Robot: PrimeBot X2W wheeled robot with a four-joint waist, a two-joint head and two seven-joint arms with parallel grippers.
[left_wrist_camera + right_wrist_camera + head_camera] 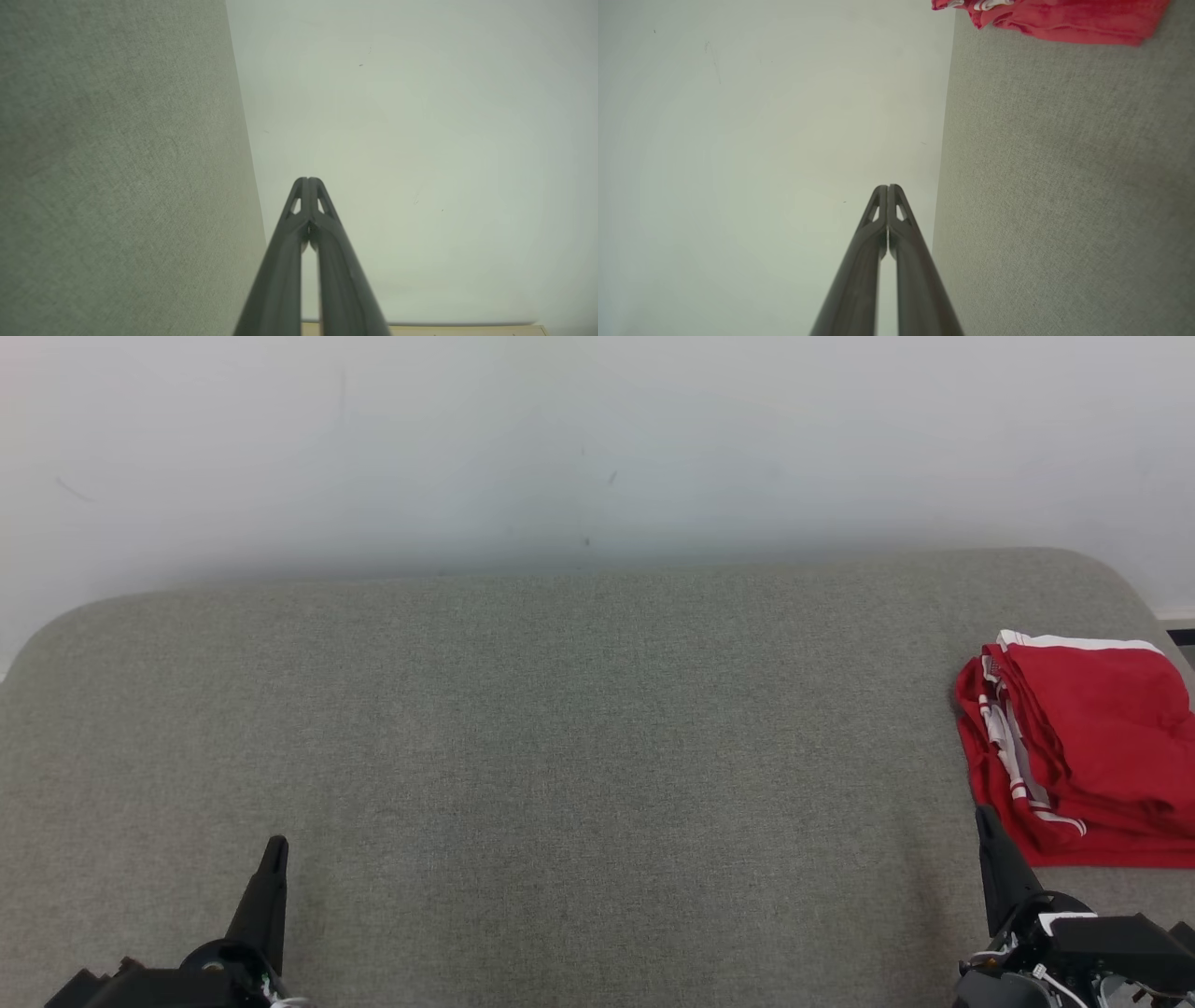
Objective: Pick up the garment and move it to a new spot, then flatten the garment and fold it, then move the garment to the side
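The garment (1088, 747) is red with white stripes and lies folded in a stack at the far right of the grey surface (560, 728). In the right wrist view the garment (1064, 21) shows at the top edge. My right gripper (985, 817) is shut and empty at the lower right, its tip just in front of the garment's near edge. Its fingertips (888, 187) press together against the pale wall behind. My left gripper (276, 845) is shut and empty at the lower left, far from the garment; its fingertips (307, 179) meet too.
The grey felt-like surface has rounded far corners and ends against a pale wall (597, 448). A strip of light wood shows at the bottom of the left wrist view.
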